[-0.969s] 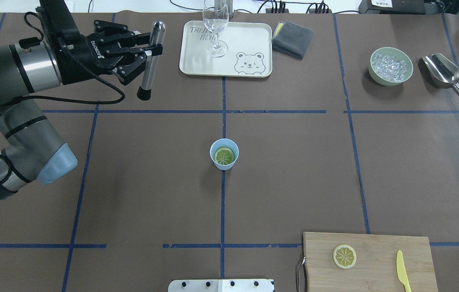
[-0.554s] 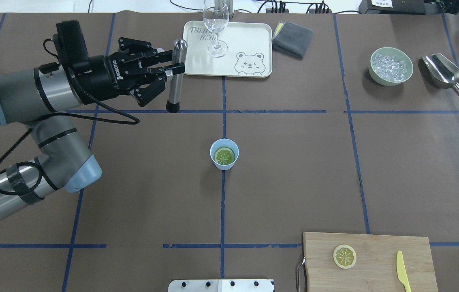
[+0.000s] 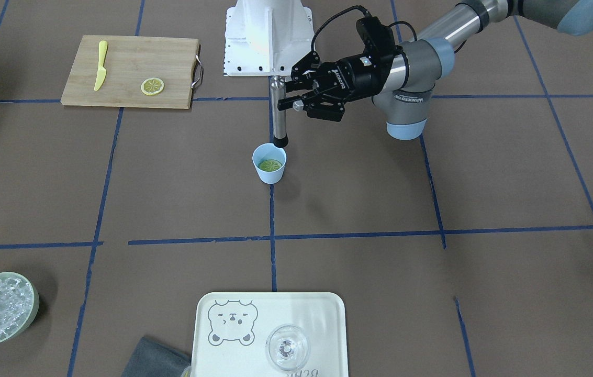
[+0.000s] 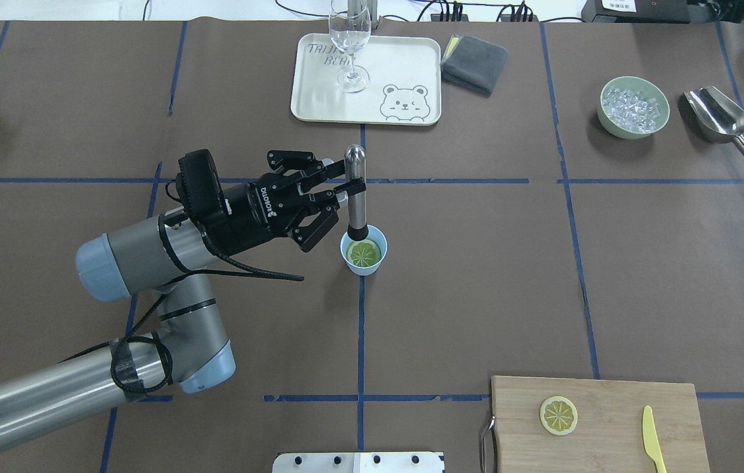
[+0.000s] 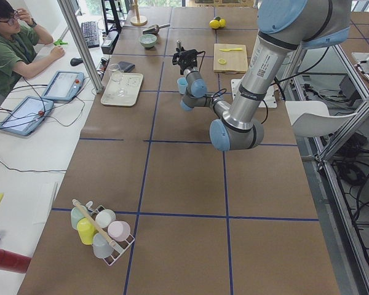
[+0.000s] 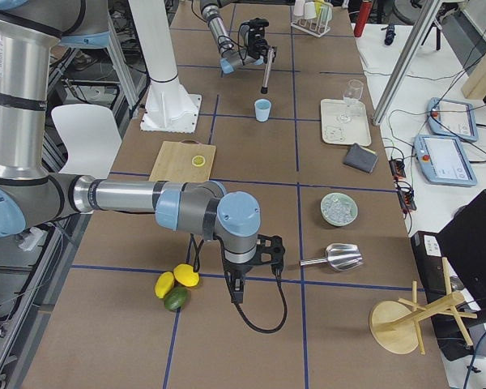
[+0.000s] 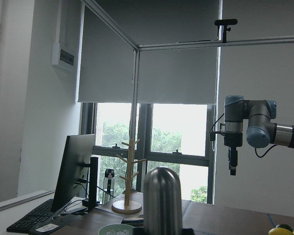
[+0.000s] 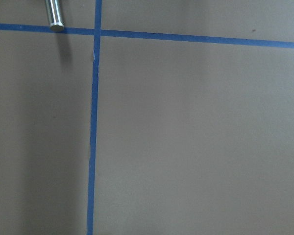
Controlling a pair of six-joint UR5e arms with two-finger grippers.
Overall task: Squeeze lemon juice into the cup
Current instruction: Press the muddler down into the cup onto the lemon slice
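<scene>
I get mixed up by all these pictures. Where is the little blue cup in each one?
Front-facing: cup, just above the middle.
Overhead: cup, in the middle.
Left side: cup, far, top middle.
Right side: cup, far, top middle.
Left wrist: not in it.
Right wrist: not in it.
Landmark: the metal stick above it.

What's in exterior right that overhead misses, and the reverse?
Only exterior right: the right gripper hanging near loose fruit. Only overhead: the lemon lying inside the cup. Both: the left gripper shut on a steel muddler, held upright above the cup.
</scene>
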